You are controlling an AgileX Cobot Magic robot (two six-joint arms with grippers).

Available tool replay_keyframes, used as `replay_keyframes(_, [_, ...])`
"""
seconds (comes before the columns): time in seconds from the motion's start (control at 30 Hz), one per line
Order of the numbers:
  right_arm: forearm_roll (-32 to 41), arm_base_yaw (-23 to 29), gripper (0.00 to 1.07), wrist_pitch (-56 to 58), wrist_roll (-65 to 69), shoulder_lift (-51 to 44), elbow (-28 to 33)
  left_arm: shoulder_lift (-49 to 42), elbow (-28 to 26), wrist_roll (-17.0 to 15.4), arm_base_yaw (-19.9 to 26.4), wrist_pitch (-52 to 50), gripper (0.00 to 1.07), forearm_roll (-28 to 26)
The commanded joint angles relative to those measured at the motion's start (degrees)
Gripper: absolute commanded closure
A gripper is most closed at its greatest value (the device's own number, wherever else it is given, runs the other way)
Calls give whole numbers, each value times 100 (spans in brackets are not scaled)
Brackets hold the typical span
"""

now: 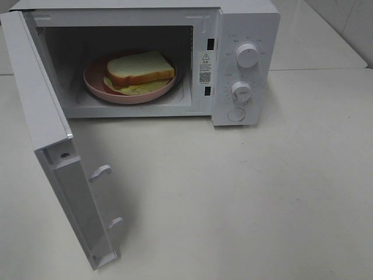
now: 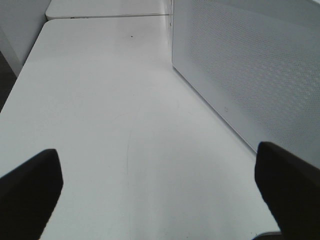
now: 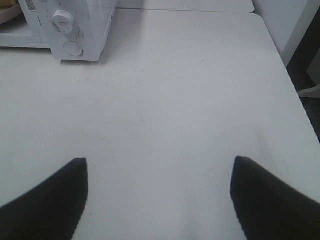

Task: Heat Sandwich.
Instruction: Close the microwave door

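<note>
Left gripper (image 2: 159, 187) hangs over the bare table (image 2: 100, 100) with its jaws wide apart and nothing between them. A white perforated panel (image 2: 250, 65), by the look of it the outer face of the open door, stands just beside it. The right gripper (image 3: 160, 200) is also spread and empty, and is well apart from the microwave (image 3: 90, 30), whose control side it faces from across the table.

The sandwich (image 1: 140, 69) already lies inside the oven cavity on the pink plate (image 1: 96, 87), its long side running across the opening. The door (image 1: 44, 116) is swung fully out on its left hinge and juts toward the front edge of the table.

Closing that door looks like the step in hand. The relation that matters is that the door's free edge lies on the left arm's side, so a push from outside inward would fall to the left arm. The two knobs (image 1: 247, 54) sit on the right arm's side.
</note>
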Motion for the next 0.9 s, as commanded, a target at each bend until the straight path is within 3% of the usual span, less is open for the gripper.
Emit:
replay_keyframes(0.03, [17,-34,31,-52,-57,-149,11,-138,17,0,-40,-57,7,11])
replay_keyframes(0.4, [17,-34,31,-52,-57,-149,11,-103,-17,0,-40,-97,7,17])
replay_keyframes(0.67, [17,-34,31,-52,-57,-149,11,378,-258,-17,-40,-453,13,80])
replay_keyframes(0.77, [17,-34,31,-52,-57,-149,11,716,-246,-17,-40,-791,27,57])
replay_keyframes(0.8, [17,-34,31,-52,-57,-149,11,716,-246,-17,-40,-791,27,57])
replay_keyframes(0.9, [17,-34,31,-52,-57,-149,11,1112,-241,-17,-40,-1169,50,52])
